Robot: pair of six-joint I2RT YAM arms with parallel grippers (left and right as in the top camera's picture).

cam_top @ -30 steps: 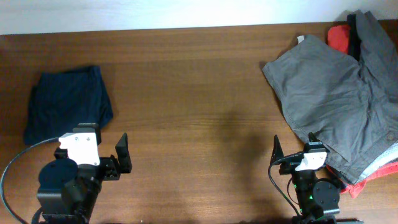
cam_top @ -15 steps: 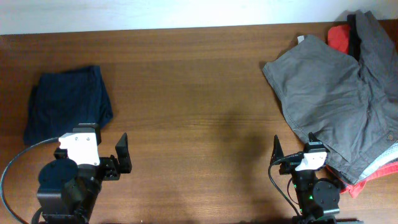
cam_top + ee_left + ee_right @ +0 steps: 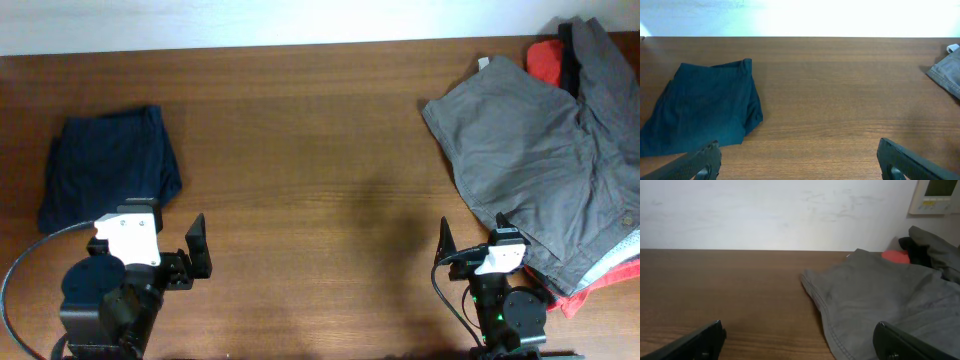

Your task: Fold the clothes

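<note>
Folded dark navy-blue shorts (image 3: 108,168) lie flat at the left of the table and show in the left wrist view (image 3: 702,106). Grey shorts (image 3: 525,160) lie spread at the right on a heap with red-orange pieces (image 3: 545,58); they show in the right wrist view (image 3: 875,297). My left gripper (image 3: 175,250) is open and empty near the front edge, just in front of the navy shorts; its fingers frame bare wood (image 3: 797,162). My right gripper (image 3: 468,248) is open and empty at the front right, its right finger beside the grey shorts' edge (image 3: 797,342).
The brown wooden table (image 3: 310,180) stretches between the two piles. A white wall (image 3: 765,210) runs behind the far edge, with a wall panel (image 3: 937,195) at the upper right. A black cable (image 3: 20,265) loops by the left arm.
</note>
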